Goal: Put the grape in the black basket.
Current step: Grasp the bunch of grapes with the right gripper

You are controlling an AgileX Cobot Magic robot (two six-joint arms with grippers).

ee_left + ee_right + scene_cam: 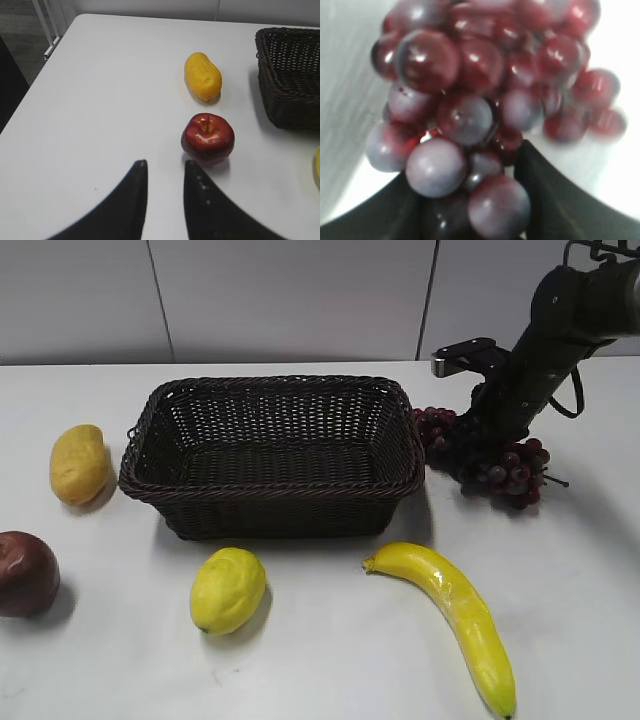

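Observation:
The grape (pixel 508 468), a dark red-purple bunch, lies on the white table just right of the black basket (pixel 270 495), which is empty. My right gripper (pixel 482 432) is down on the bunch. In the right wrist view the grape (pixel 470 65) fills the frame, and its berries sit pressed between both fingers of the right gripper (pixel 470 167). My left gripper (pixel 165 165) is empty, with a gap between its fingers, hovering over bare table near the apple. It does not show in the exterior view.
A dark red apple (pixel 22 572) (pixel 207 137) and a yellow oblong fruit (pixel 78 462) (pixel 202 76) lie left of the basket (pixel 290 90). A lemon (pixel 228 588) and a banana (pixel 460 615) lie in front of it.

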